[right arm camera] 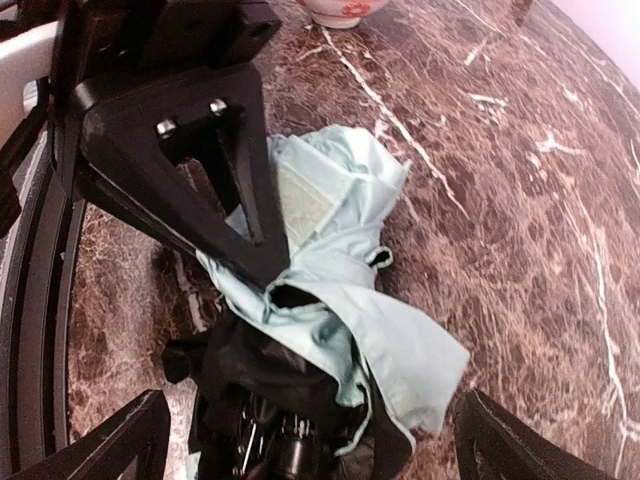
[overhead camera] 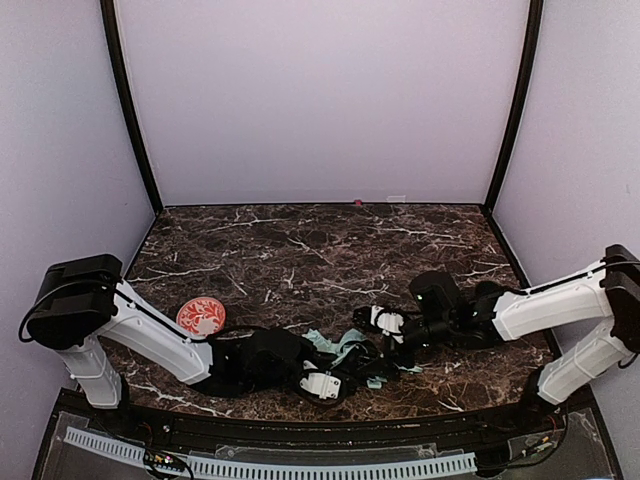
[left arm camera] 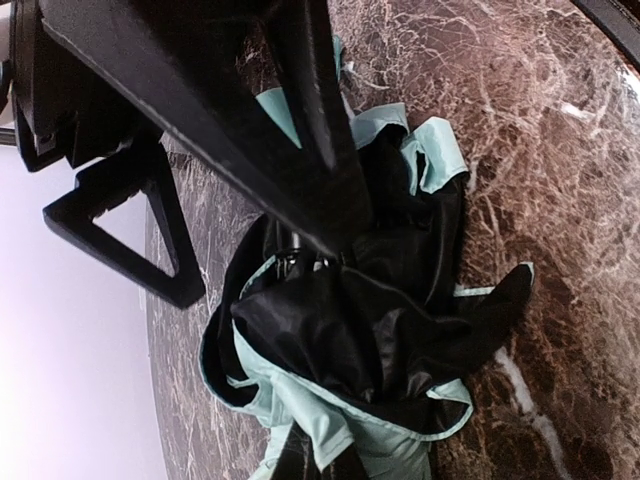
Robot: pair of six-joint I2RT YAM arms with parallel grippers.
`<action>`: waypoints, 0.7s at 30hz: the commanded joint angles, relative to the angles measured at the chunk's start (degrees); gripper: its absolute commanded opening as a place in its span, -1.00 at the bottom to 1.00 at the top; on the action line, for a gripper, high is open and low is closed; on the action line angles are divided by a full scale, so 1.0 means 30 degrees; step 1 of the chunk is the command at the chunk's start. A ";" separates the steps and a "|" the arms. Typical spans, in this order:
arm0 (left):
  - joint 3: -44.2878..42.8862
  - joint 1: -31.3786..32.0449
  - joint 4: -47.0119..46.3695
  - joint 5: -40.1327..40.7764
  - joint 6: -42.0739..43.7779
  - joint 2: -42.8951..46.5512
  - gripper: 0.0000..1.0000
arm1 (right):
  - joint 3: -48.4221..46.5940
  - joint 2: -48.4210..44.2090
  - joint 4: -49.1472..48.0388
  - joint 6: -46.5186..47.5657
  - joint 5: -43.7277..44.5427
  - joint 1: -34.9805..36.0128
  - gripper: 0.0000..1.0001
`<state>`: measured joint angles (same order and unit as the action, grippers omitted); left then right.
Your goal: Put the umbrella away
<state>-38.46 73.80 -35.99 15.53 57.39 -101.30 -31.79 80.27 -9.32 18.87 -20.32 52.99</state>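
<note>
The umbrella [overhead camera: 345, 352] lies collapsed in a crumpled heap at the near middle of the table [overhead camera: 320, 250], right between your two arms, with mint fabric and black lining bunched together. A red-and-white patterned dish [overhead camera: 201, 317] sits apart to the left. Your left gripper [left arm camera: 262, 272] is shut, its fingertips against the mint cloth. Your right gripper [overhead camera: 376, 335] is wide apart: its fingers stand on either side of the umbrella, and nothing is pinched. Expect the canopy to be light, limp and slick. A pinch on cloth alone will likely lift one flap and let the rest trail or slide out. The stiff parts are your better hold: the cluster of ribs [right arm camera: 285, 440] shows dark under the cloth in the right wrist view (the handle itself I cannot make out in any view). Take the ribs or shaft with one arm, and use the other to gather loose fabric inward so thin ribs don't snag or bend.
</note>
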 commanded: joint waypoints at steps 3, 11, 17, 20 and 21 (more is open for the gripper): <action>0.1214 -0.0154 0.5279 -0.0423 -0.0346 -0.1365 -1.00 | -0.0979 0.2631 -0.3341 0.2597 0.0099 0.1519 0.99; 0.1247 -0.0162 0.5350 -0.0432 -0.0342 -0.1303 -1.00 | -0.1184 0.5750 -0.5488 0.3049 0.2193 0.1701 0.99; 0.1328 -0.0158 0.5226 -0.0266 -0.0459 -0.1230 -1.00 | -0.1866 0.6945 -0.5377 0.2930 0.1359 0.1674 0.44; 0.1378 -0.0142 0.5048 -0.0008 -0.0739 -0.0905 -1.00 | -0.1634 0.6642 -0.5672 0.2591 0.1546 0.1621 -0.31; 0.1439 -0.0156 0.4843 0.0044 -0.0859 -0.0719 -1.00 | -0.1556 0.6477 -0.5724 0.2553 0.1684 0.1614 -0.37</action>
<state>-37.58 73.80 -34.46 15.59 57.10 -101.51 -37.15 99.74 -26.15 27.73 -16.23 57.82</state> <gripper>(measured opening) 0.006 0.423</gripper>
